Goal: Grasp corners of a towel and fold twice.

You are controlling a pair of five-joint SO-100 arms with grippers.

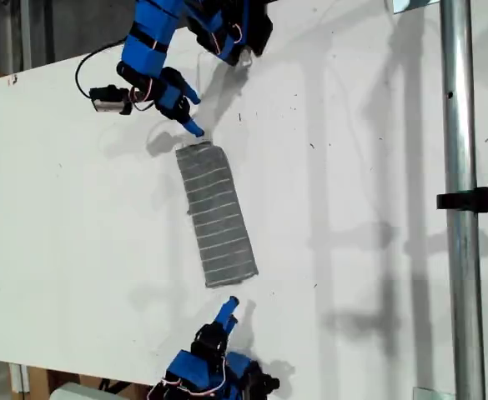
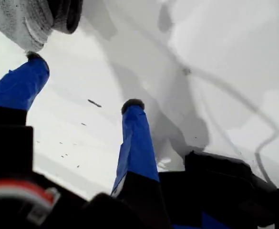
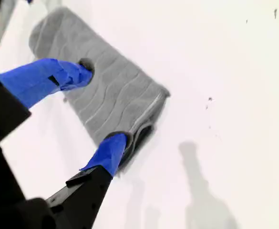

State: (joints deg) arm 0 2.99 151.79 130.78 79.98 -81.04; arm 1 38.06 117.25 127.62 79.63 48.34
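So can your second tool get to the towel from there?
Probably yes. My second tool is open right at the towel's near end, and nothing lies between them in the second wrist view.

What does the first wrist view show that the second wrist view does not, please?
Only the first wrist view: a thin curving shadow across the table, and just one end of the towel beyond my first gripper. Only the second wrist view: most of the folded towel's length, its stripes and its layered edge, seen past my second gripper. Both: open jaws over the white table.
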